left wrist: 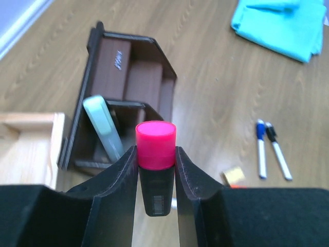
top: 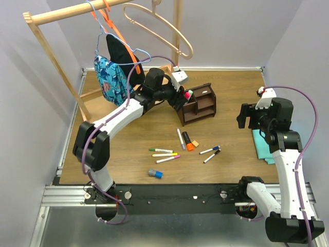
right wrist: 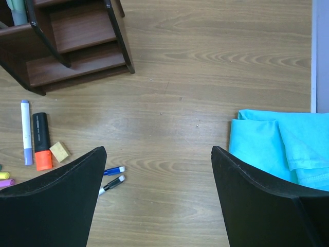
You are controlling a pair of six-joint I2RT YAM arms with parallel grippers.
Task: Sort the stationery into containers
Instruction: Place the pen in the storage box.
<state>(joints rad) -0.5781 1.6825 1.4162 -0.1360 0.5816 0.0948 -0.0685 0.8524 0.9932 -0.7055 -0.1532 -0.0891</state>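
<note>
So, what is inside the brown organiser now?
One pale green pen leans in a compartment of the organiser. The left gripper and its highlighter cover part of that compartment.

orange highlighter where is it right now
The orange highlighter lies near the middle of the top view, on the near side of the organiser, between a purple-capped marker and a tan cube.
</note>
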